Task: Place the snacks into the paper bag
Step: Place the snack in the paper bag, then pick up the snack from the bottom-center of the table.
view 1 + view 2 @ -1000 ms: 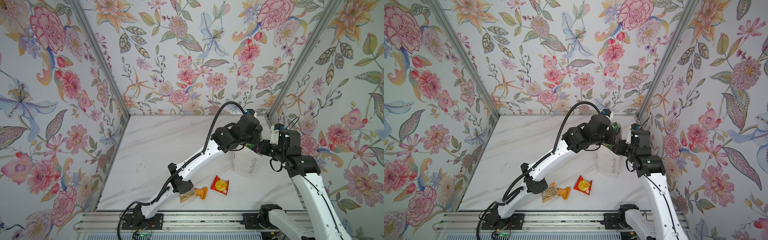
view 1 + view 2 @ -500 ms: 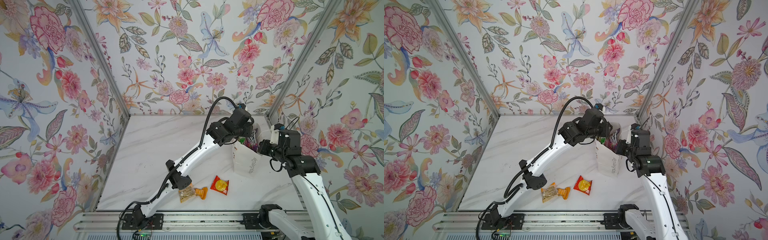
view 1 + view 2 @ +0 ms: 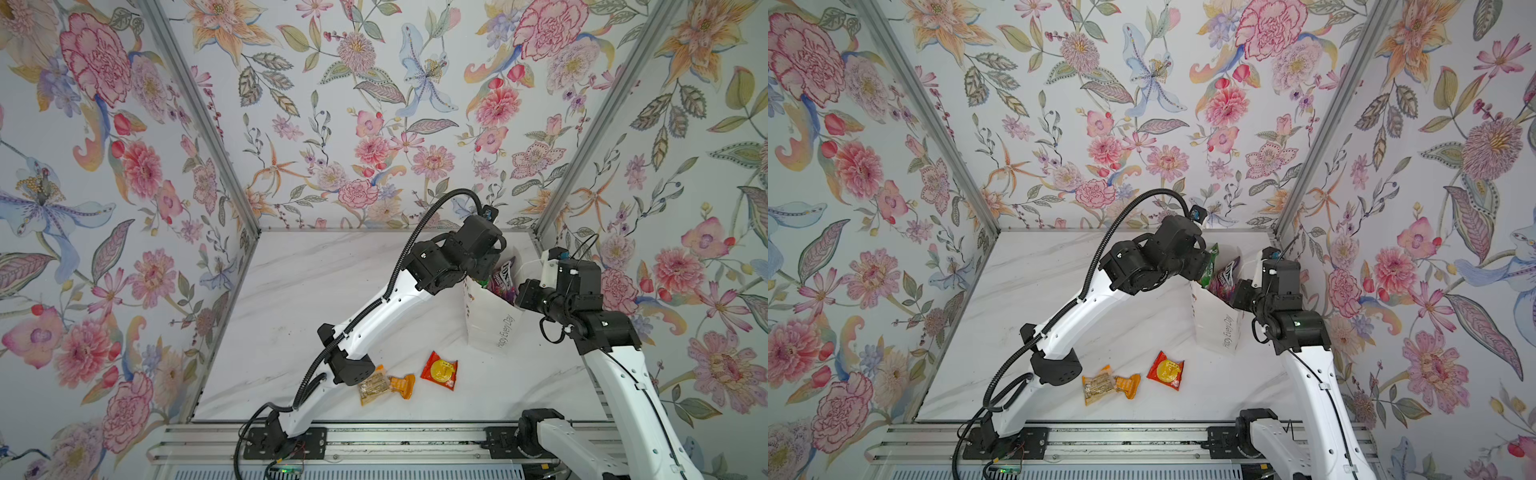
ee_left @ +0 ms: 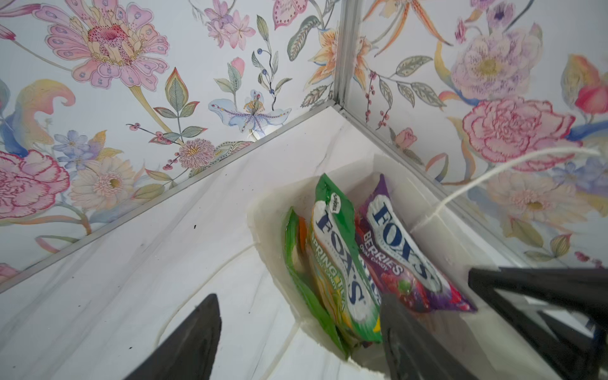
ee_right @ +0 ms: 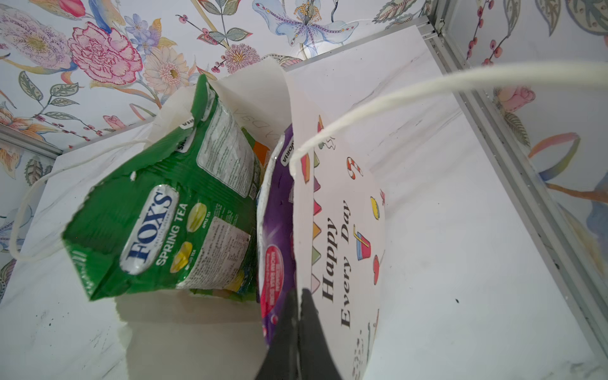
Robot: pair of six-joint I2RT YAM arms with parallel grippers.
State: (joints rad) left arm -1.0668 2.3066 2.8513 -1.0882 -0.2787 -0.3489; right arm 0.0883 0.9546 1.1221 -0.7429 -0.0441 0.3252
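My left gripper (image 4: 297, 306) hangs wide, empty, over the tall white paper bag (image 3: 490, 328); the glossy green FOX'S candy packet (image 4: 335, 256) leans inside. My right gripper (image 5: 297, 296) pinches the bag wall. I should lift left vertically, clear of the white cord (image 4: 493, 177).

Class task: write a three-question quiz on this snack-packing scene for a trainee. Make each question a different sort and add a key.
1. True or false: the red-orange sachet lies on the table, outside the paper bag.
2. Multiple choice: what is the right gripper shut on?
A) the paper bag's wall
B) the green FOX'S pack
C) the orange-wrapped bars
3. Fill in the blank: near the bag's mouth, the fingers of the left gripper stand ____, with nothing held between them.

Key: 1 true; 2 A; 3 open.
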